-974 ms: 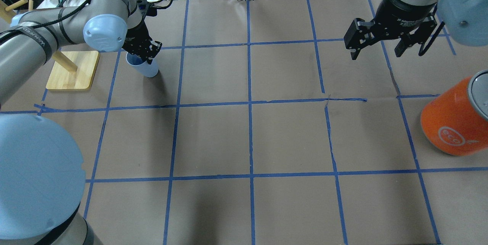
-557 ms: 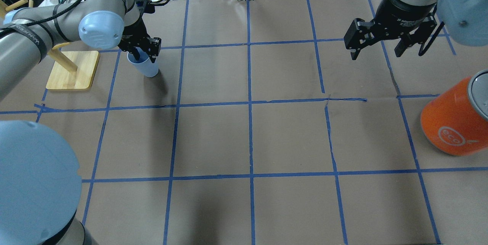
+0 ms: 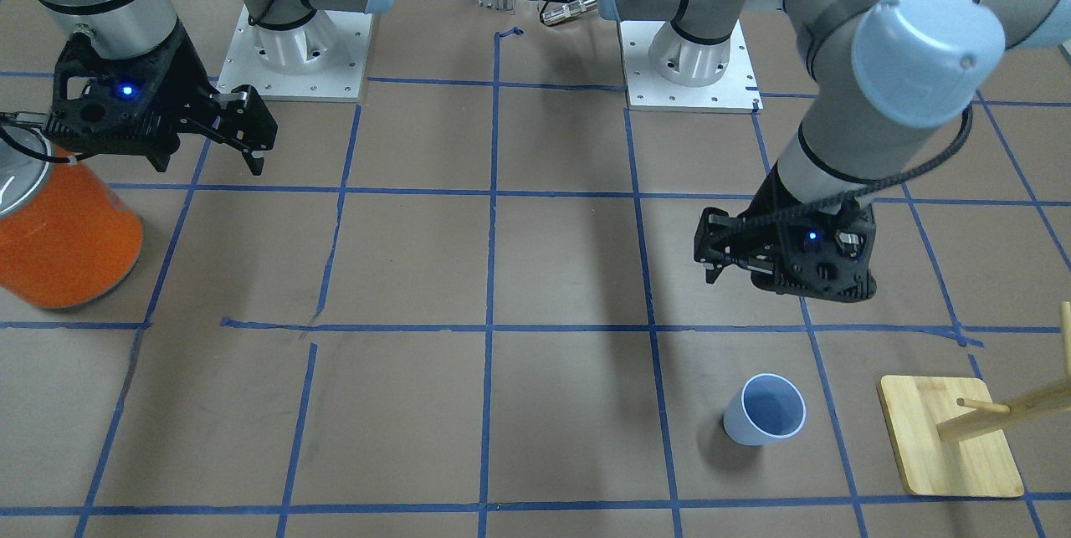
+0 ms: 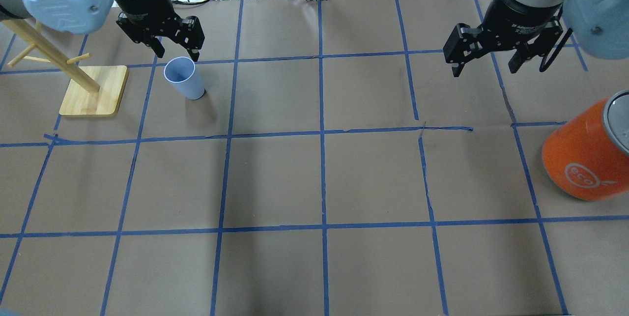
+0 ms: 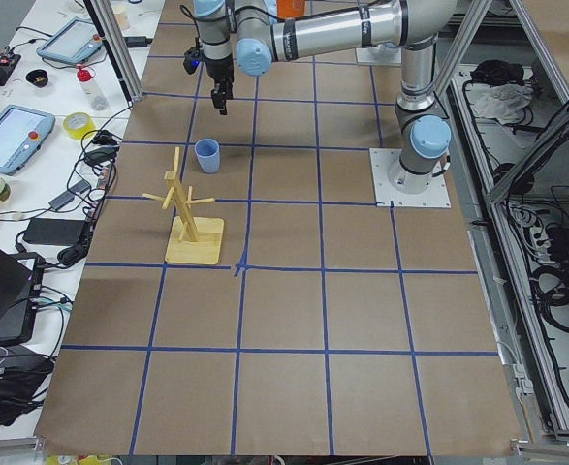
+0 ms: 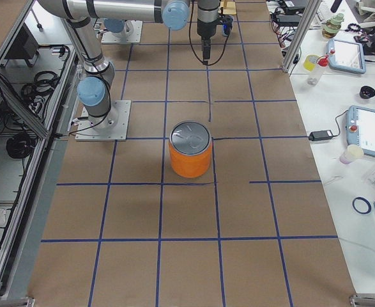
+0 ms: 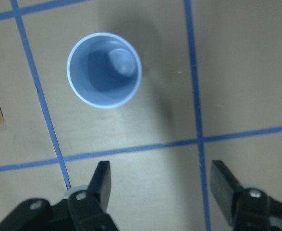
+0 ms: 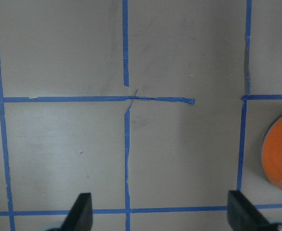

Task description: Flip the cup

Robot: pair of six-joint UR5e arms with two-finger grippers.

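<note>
Lavender-blue plastic, the cup (image 4: 184, 78) stands upright on its narrow base with its mouth up, at about 10 o'clock on the desk (image 4: 373, 178) in the overhead view, inside one square of the blue tape lines (image 4: 322, 134). Nothing touches it. The left end effector (image 4: 177, 53) hangs above and just past it at the cup's 12 o'clock, fingers spread wide and holding nothing. Its wrist view looks straight down into the blue inside, which suggests it is off to one side of the rim and clear of it. Whether mouth-up is the wanted end pose I cannot tell from the task words alone.

The right end effector (image 4: 485, 68) hovers far off at about 2 o'clock, fingers likewise apart and empty, over bare paper. It looks parked out of the way, near the orange can (image 4: 585, 158) at the desk's 3 o'clock edge.

For room, the wooden peg rack (image 4: 96, 90) sits at the cup's 9 o'clock, near but apart, and its slanted pegs are the one thing a tipping cup or a turning wrist could catch. From 3 through 6 o'clock the brown paper lies open, so any swing is safest that way. The desk's far edge, with cables beyond it, lies at 12 o'clock behind the left arm
</note>
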